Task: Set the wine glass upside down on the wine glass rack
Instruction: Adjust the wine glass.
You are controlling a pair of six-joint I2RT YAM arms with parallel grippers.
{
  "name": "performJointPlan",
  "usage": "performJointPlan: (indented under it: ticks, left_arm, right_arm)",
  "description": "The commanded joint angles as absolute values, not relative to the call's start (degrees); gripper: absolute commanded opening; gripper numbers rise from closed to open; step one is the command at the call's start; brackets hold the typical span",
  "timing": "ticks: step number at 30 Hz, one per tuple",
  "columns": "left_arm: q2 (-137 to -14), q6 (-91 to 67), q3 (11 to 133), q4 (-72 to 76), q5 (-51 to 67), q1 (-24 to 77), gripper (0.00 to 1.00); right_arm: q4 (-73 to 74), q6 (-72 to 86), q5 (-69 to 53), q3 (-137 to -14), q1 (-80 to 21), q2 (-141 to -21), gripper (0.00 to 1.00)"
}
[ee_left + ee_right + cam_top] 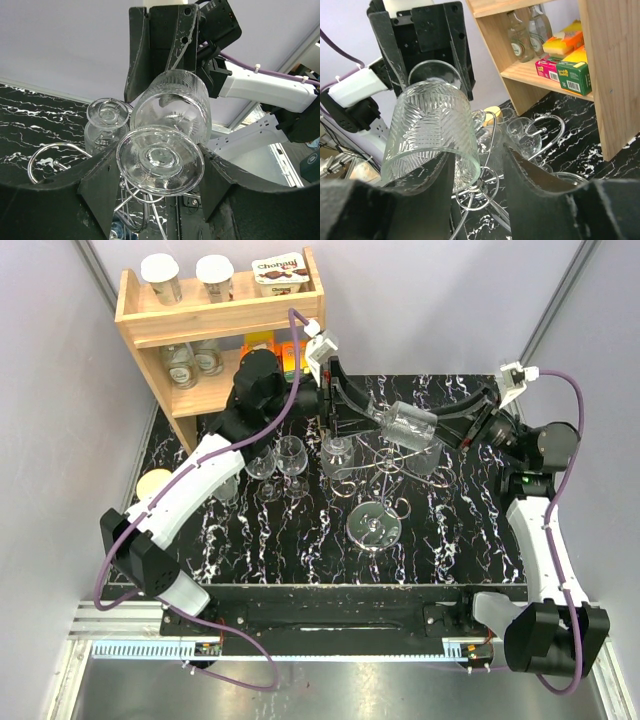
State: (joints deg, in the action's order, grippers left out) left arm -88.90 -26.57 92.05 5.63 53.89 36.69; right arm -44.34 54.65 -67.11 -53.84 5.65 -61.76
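The wine glass [405, 425] lies on its side in the air above the wine glass rack [385, 475], a silver wire stand with a round disc base [373, 525]. My left gripper [160, 172] is shut on the glass's round foot [160, 159], one finger on each side. My right gripper [477, 152] is open at the ribbed bowl [432, 130]. Its left finger [427, 192] shows through the rim and its right finger [535, 175] stands clear of the glass. A scroll arm [547, 125] curls just beyond.
Two other glasses hang upside down on the rack. Three more glasses [278, 462] stand on the black marble top to its left. A wooden shelf [200, 315] with jars and boxes fills the back left corner. A yellow lid [155, 483] lies at the left edge.
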Motion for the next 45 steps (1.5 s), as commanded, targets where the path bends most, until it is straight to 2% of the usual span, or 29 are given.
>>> performJointPlan:
  ticks: [1,7,11,13,21,45]
  left_arm:
    - [-85.3,-25.3,92.0,8.4,54.1,36.3,0.00]
    - [-86.0,-25.4,93.7,7.8,54.2,36.4,0.00]
    - [-87.2,-25.8,95.6,7.6,54.1,36.3,0.00]
    - [-87.8,-25.8,96.8,7.3,54.2,36.3,0.00]
    - [-89.5,-23.6,101.1,3.8,53.5,36.3,0.00]
    - [-94.7,-21.1,112.4,0.1,51.5,36.3,0.00]
  right_arm:
    - [-39.0,47.5,-68.5,-53.4,5.4,-60.1,0.52]
    - [-37.3,45.0,-70.1,-53.0,5.4,-59.7,0.56]
    - [-33.3,41.8,-71.7,-53.9,5.4,-59.0,0.68]
    - [-28.9,38.3,-72.2,-55.0,5.4,-58.6,0.68]
    - [7.0,10.8,-68.9,-65.9,5.4,-57.9,0.72]
    - [30.9,-7.0,-65.9,-77.3,5.4,-56.6,0.77]
